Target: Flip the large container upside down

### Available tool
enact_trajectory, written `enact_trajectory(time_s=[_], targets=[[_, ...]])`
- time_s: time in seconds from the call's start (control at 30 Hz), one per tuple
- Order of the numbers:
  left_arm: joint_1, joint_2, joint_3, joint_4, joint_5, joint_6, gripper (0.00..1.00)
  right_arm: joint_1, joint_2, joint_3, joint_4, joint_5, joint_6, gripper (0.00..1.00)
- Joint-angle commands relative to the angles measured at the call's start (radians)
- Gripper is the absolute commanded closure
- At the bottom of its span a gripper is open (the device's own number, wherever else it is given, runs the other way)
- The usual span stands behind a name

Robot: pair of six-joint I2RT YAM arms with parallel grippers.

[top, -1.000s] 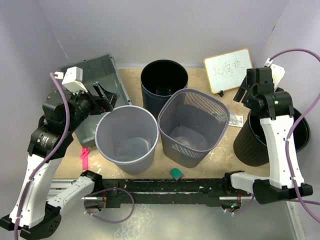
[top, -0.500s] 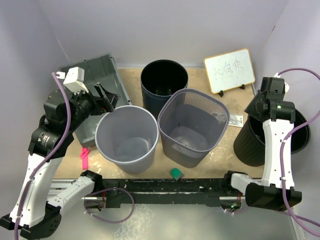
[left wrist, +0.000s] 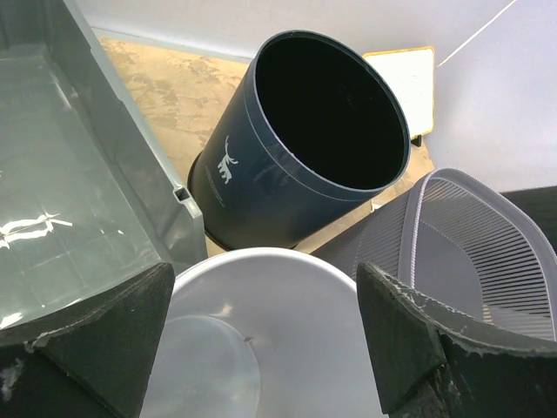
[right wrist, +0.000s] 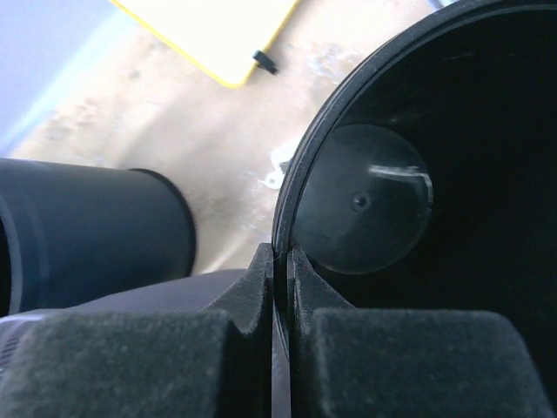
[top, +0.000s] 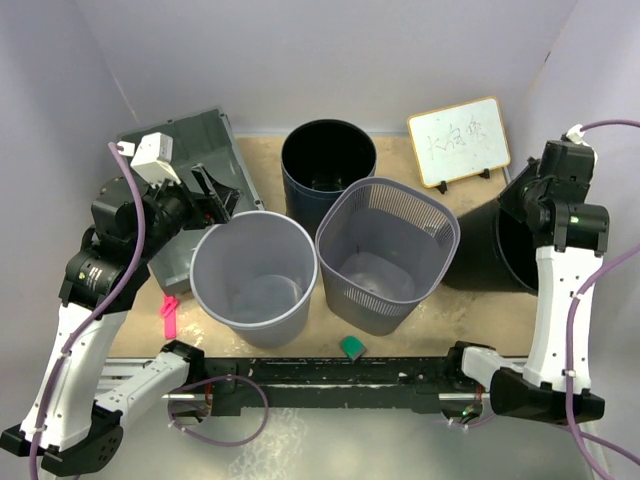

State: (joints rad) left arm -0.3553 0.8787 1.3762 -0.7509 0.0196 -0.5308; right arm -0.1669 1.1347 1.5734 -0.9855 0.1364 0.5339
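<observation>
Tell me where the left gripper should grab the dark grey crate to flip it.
Probably the crate by its thin side wall beside the light grey bin, coming down over its rim. That wall stands free, interior open, so the open left gripper can put one finger each side.

**Camera Placement: Three Views**

Top external: fixed high behind the arm bases, looking down and forward over the whole table point(top: 265, 160). It is distant, so every receptacle is in frame.

Left wrist: close and angled down and forward, with the left gripper point(left wrist: 261, 287) framing the bottom corners. With the top view it shares the crate point(left wrist: 61, 200) wall, navy bin point(left wrist: 261, 174), pale bin point(left wrist: 270, 305), basket point(left wrist: 470, 252) and whiteboard point(left wrist: 416, 78).

Right wrist: very close, with the right gripper point(right wrist: 280, 261) filling the lower edge, facing into the black bin point(right wrist: 365, 200). The whiteboard and navy bin beyond are common to all three views.
</observation>
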Motion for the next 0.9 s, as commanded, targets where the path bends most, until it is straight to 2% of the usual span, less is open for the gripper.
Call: enact_trajectory(time_s=[0.0,0.1,0.27,0.43,0.6,0.73,0.87], targets=[[-0.004,-0.009,-0.003,0.023,0.002,0.009,0.18,-0.003,-0.048,0.061,0.16,-0.09,0.126,1.0],[-0.004,-0.009,-0.005,0.022,0.003,0.008,0.18,-0.003,-0.106,0.0,0.228,-0.05,0.198,1.0],[-0.004,-0.012,-0.013,0.019,0.003,0.009,0.18,-0.003,-0.264,-0.201,0.281,0.095,0.281,1.0],[-0.004,0.002,-0.024,0.035,0.021,0.006,0.18,0.001,-0.379,-0.358,0.176,0.207,0.398,1.0],[-0.004,0.014,-0.027,0.046,0.037,0.007,0.18,0.014,-0.431,-0.416,-0.007,0.346,0.551,1.0],[-0.004,0.011,-0.033,0.039,0.036,0.012,0.17,0.042,-0.495,-0.467,-0.119,0.475,0.659,0.79],[-0.005,0.011,-0.041,0.043,0.034,0.012,0.17,0.065,-0.585,-0.582,-0.175,0.438,0.728,0.78]])
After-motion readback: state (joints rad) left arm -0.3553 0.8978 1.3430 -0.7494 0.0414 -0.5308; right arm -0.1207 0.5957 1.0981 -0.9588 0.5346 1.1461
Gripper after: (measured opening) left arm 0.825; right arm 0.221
